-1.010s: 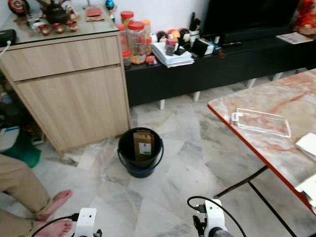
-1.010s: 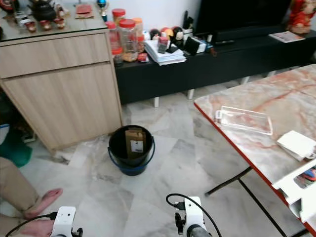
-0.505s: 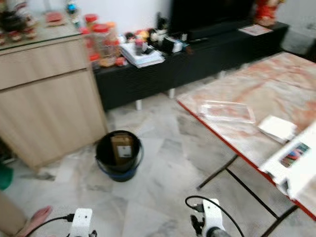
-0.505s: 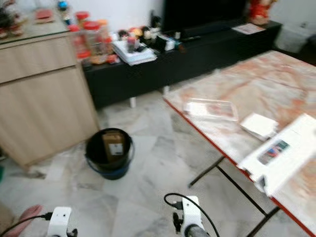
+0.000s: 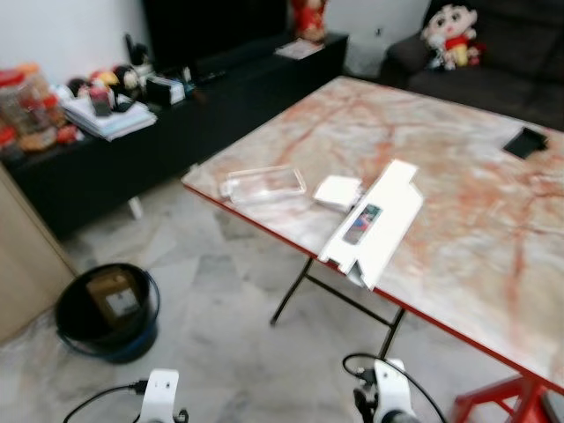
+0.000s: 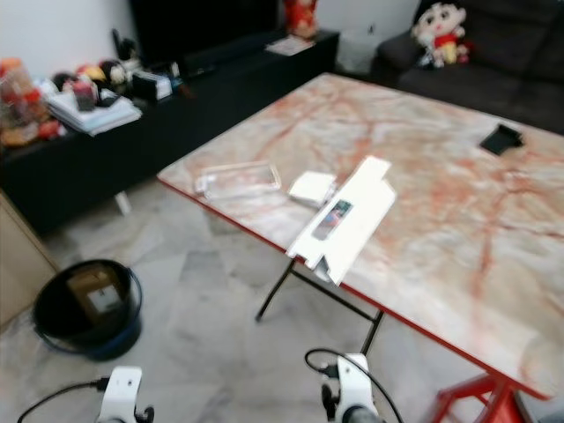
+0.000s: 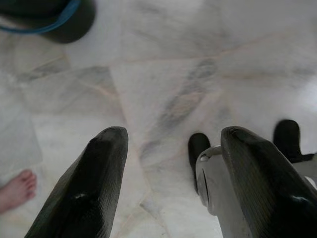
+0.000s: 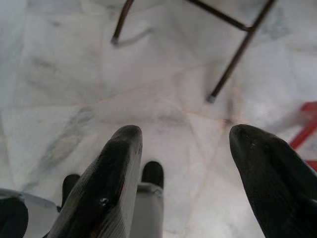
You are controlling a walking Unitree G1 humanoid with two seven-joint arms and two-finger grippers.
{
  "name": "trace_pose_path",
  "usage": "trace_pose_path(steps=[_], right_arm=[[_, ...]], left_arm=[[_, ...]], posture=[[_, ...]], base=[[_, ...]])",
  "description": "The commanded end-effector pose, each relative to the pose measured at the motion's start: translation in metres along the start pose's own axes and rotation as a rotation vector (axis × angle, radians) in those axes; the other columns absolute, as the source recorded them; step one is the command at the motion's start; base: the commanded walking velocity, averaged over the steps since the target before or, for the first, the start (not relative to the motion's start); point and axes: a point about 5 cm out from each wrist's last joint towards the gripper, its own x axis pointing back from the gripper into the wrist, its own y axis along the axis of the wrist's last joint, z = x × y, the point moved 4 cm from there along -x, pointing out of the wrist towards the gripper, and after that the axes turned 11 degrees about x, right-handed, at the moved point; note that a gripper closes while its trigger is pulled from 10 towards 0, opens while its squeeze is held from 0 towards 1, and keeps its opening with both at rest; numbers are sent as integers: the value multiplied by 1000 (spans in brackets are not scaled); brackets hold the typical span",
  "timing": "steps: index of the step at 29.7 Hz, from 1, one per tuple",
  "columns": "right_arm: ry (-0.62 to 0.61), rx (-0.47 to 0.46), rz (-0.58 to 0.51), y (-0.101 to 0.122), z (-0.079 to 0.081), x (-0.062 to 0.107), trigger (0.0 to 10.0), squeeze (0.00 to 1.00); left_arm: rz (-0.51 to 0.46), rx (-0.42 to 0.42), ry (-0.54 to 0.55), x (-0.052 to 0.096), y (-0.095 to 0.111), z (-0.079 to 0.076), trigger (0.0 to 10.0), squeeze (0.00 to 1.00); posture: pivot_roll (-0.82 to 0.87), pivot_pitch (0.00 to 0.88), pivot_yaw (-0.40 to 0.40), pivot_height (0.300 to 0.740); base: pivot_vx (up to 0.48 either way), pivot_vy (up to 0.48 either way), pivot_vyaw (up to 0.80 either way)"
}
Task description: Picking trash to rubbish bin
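The left claw [image 7: 171, 183] and the right claw [image 8: 185, 181] both hang low over the marble floor [image 5: 229, 352] with their fingers spread apart and nothing between them. From the head views, the black rubbish bin [image 5: 107, 313] stands on the floor at about ten o'clock from the claws, well apart from them, with a brown carton [image 5: 115, 295] lying inside it. The carton carries a small white label, too blurred to read.

The trash lies on the marble bench [image 5: 458, 176] at about one o'clock, also well apart from both claws: a long white flattened box [image 5: 374, 220] near the bench's near edge, a small white packet [image 5: 337, 190] touching or just beside it, and a clear plastic tray [image 5: 263, 184] further toward eleven o'clock. The white box bears a small colour print, which cannot be read. A dark flat object [image 5: 523, 142] lies far across the bench.

Compared with half a second ago, the camera has swung to the right: the bin now sits at the picture's left edge, and the bench takes the middle.
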Motion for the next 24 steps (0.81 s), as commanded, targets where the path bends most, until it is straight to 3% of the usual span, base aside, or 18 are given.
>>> trace_pose_path(steps=[1,8,14,24], right_arm=[[11,-6,-3,1,5,-1,10000,0],[11,-8,-2,0,5,0,10000,0],[13,-16,-10,2,5,0,10000,0],[9,-18,-5,2,3,0,10000,0]], left_arm=[[-1,13,13,0,1,5,10000,0],[-1,18,13,0,1,5,10000,0],[1,40,12,0,0,4,10000,0],[3,40,10,0,0,3,10000,0]], posture=[[32,11,-25,740],[31,11,-27,740],[31,12,-28,740],[31,11,-30,740]], base=[[0,0,-800],[0,0,-755],[0,0,0],[0,296,0]])
